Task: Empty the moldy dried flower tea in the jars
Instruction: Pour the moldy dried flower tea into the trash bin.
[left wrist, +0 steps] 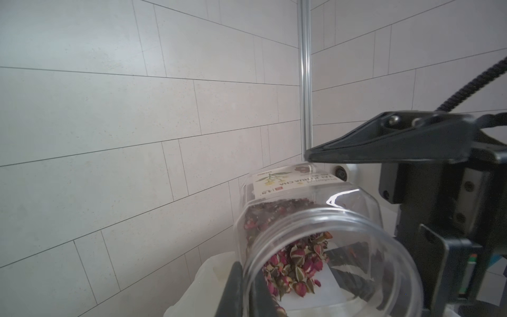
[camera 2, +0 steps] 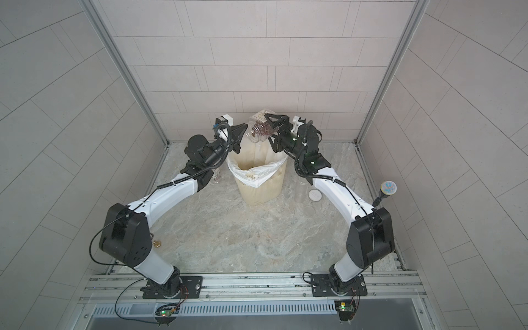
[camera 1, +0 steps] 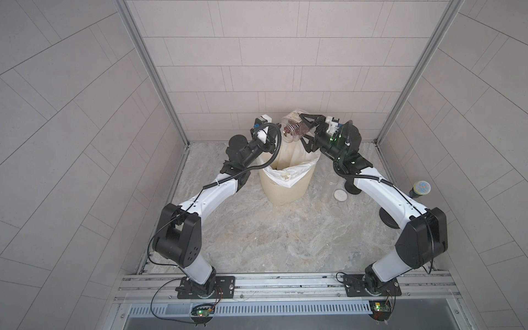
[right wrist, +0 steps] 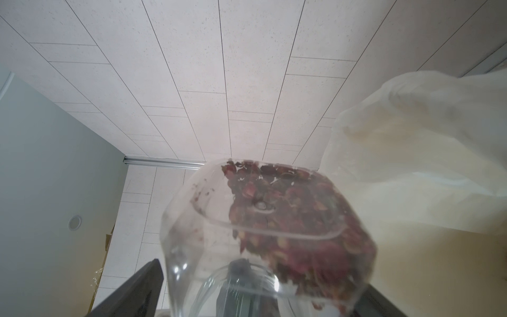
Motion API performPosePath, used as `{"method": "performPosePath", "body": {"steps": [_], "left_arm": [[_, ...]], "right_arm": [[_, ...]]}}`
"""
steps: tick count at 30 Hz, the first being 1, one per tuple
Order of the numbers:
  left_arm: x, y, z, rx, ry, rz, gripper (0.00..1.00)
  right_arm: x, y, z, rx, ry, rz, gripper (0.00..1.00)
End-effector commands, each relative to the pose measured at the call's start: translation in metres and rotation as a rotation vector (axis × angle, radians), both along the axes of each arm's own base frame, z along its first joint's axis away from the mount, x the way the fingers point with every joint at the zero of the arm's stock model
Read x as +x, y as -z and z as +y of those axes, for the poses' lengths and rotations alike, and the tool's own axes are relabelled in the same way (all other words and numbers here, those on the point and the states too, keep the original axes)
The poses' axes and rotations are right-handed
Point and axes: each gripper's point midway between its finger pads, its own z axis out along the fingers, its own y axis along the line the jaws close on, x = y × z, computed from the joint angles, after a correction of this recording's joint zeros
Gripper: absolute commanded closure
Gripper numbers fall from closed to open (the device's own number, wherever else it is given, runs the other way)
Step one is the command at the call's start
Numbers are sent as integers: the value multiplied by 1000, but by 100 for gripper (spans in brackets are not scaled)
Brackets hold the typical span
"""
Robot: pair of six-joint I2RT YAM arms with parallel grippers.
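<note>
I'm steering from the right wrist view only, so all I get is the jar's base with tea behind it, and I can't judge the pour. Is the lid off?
Observer: Yes. The left wrist view shows the labelled jar with an open mouth and no lid on it.
Operator: Where is that mouth pointing?
Observer: In both top views the right gripper holds the jar tilted, with the mouth seemingly above the white liner of the bin.
Operator: Has the tea reached the mouth?
Observer: Some of the tea lies at the mouth's lower lip. Most sits deeper inside.
</note>
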Motion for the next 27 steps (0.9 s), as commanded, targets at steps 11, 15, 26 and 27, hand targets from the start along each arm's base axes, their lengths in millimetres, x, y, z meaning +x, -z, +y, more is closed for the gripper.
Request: {"method": "performPosePath", "body": {"steps": [11, 15, 26, 27], "left_arm": [[-31, -25, -15, 17, 110, -133, 100], [-24, -19, -18, 10, 110, -91, 100], [-4, -23, 15, -114, -6, 55, 40], [-3, -23, 19, -124, -15, 78, 37]], "right_arm": [[-1, -27, 1, 83, -19, -86, 14], [2, -28, -3, 98, -11, -90, 20], [7, -14, -34, -150, 132, -141, 25], [7, -13, -35, -176, 142, -146, 25]]}}
